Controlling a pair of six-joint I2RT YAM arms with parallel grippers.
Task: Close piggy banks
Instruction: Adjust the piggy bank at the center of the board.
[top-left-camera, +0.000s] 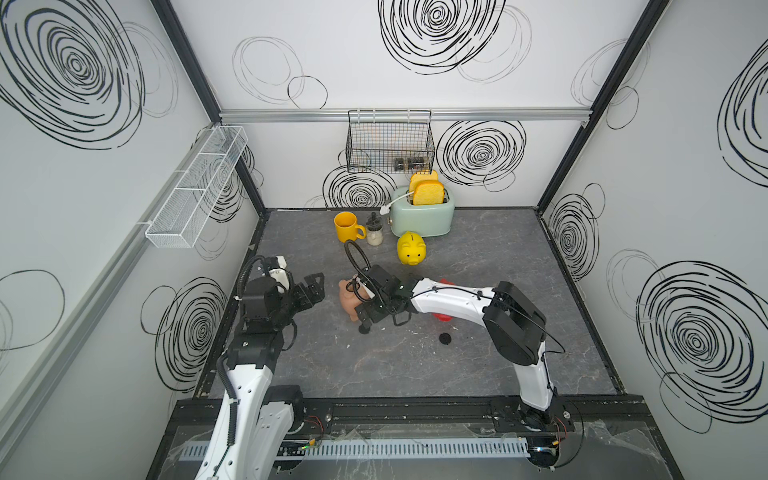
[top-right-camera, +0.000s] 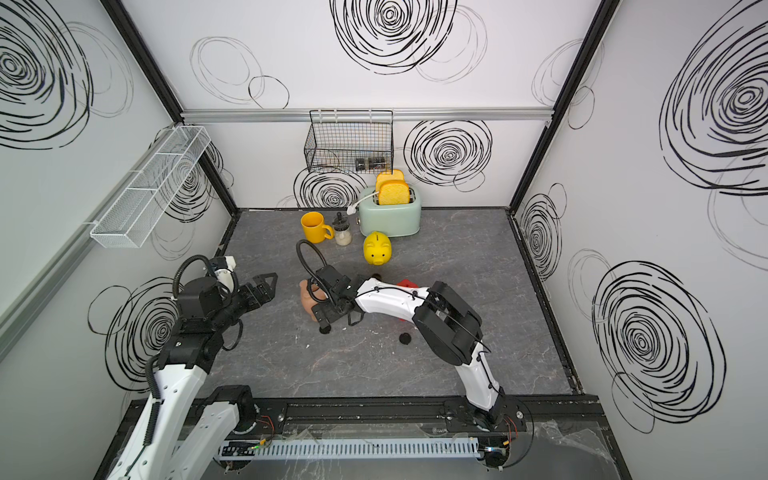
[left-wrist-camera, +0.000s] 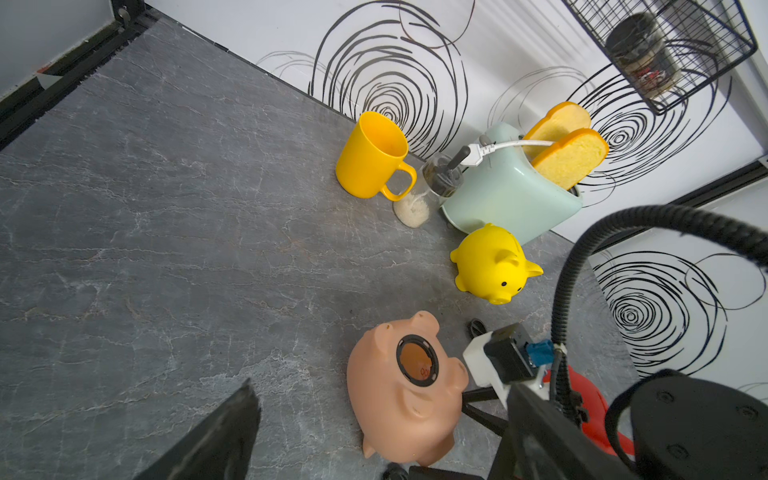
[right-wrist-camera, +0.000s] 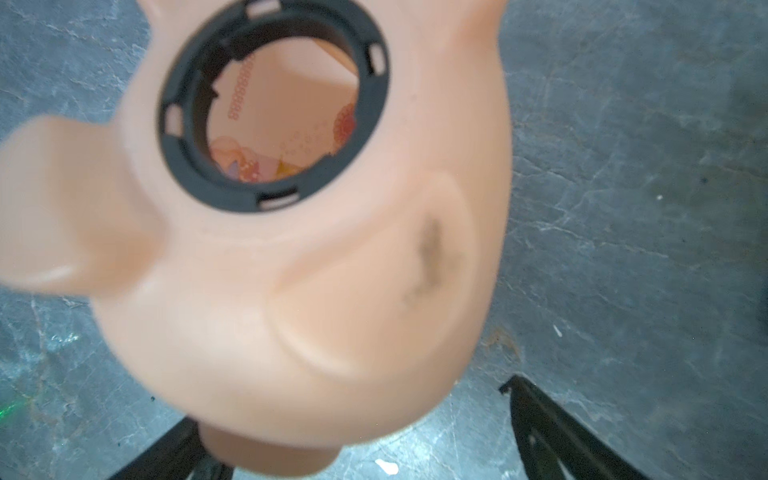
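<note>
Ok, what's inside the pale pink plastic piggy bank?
Through the unplugged, black-ringed belly hole of the pale pink plastic piggy bank, a printed paper, perhaps a banknote, shows. Its shell hides everything else inside.

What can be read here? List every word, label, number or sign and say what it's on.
On the paper inside the pink piggy bank: a row of small pink characters, too blurred to read.
On the jar in the black wire basket: red print, too small to read.
On the yellow piggy bank, the yellow mug and the toaster: no text shows.
</note>
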